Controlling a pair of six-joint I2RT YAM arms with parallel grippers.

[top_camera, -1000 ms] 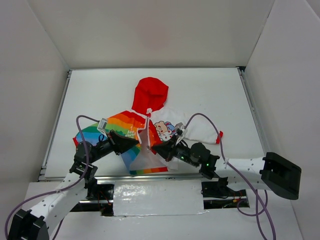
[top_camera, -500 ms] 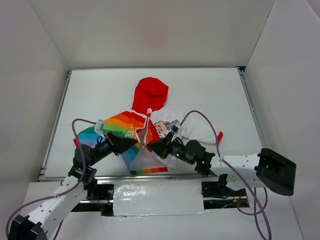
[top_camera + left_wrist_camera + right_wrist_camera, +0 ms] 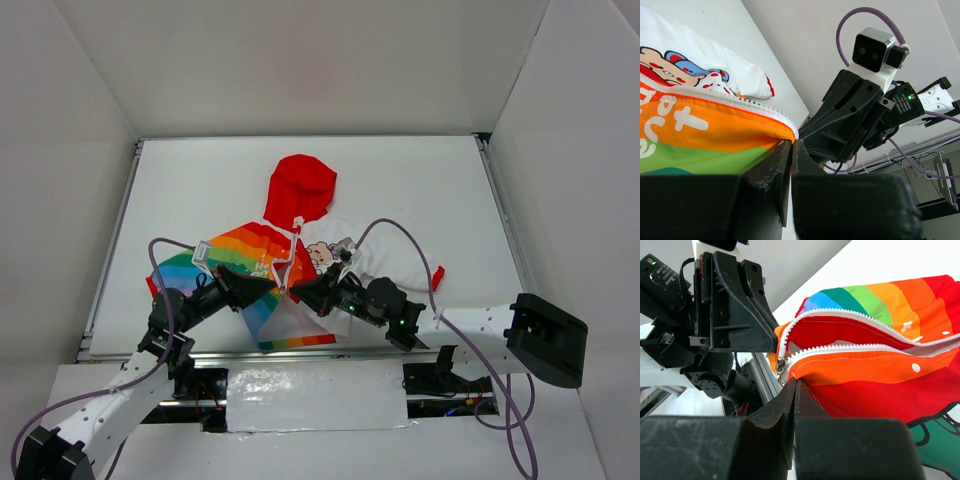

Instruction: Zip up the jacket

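Note:
The jacket (image 3: 245,255) lies on the white table, red hood (image 3: 300,185) away from me, rainbow half on the left, white cartoon half (image 3: 385,262) on the right. My left gripper (image 3: 274,286) is shut on the rainbow half's lower front edge; in the left wrist view its tips (image 3: 791,144) pinch orange fabric just under the white zipper teeth (image 3: 740,102). Right beside it, my right gripper (image 3: 298,294) is shut on the other front edge, tips (image 3: 794,382) clamping orange cloth below the metal zipper slider (image 3: 780,365). Beyond the slider the two rows of teeth (image 3: 850,315) spread apart.
Metal rails run along the table's left side (image 3: 110,250) and near edge (image 3: 300,350). White walls enclose the table on three sides. A purple cable (image 3: 400,232) loops above the right arm over the white half. The two grippers are almost touching.
My right gripper has shifted left toward the left gripper, drawing the white half and its front edge along. The left gripper has barely moved.

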